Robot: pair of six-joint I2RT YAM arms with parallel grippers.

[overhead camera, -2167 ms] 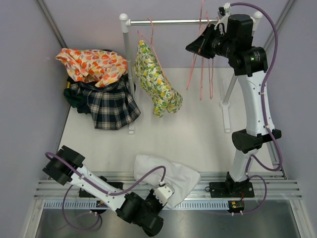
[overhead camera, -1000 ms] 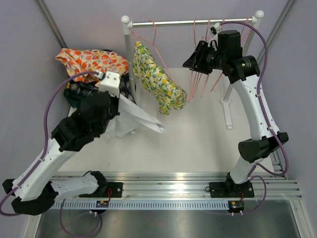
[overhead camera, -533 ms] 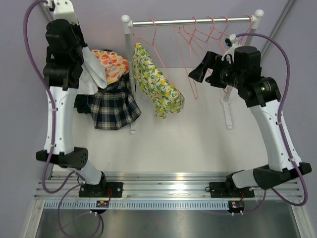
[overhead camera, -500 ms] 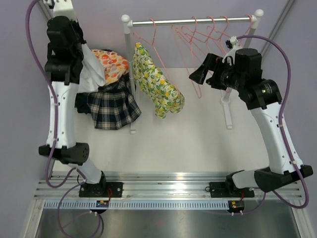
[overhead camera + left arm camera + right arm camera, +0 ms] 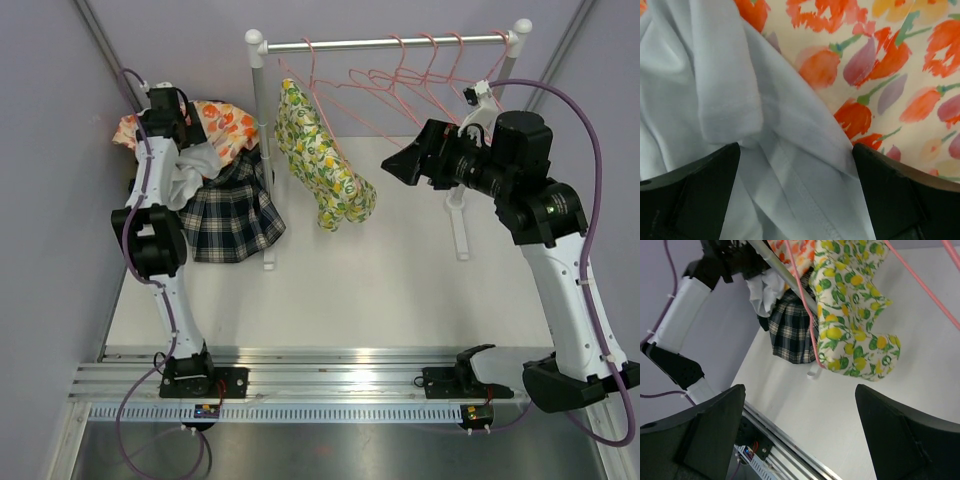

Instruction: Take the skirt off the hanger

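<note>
On the rack's left end, the lemon-print skirt [image 5: 320,170] hangs from a pink hanger [image 5: 813,335]. The right gripper [image 5: 800,390] sits near it, fingers spread, gripping nothing. The left gripper [image 5: 795,150] is spread wide too, over a white cloth [image 5: 715,65] on tulip-print fabric [image 5: 900,60]

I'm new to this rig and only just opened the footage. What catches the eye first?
The lemon-print skirt hangs from a pink hanger on the rail, centre back, with the right claw open and facing it. At back left, the left claw stands open over a white garment on a tulip-print and plaid heap.
</note>
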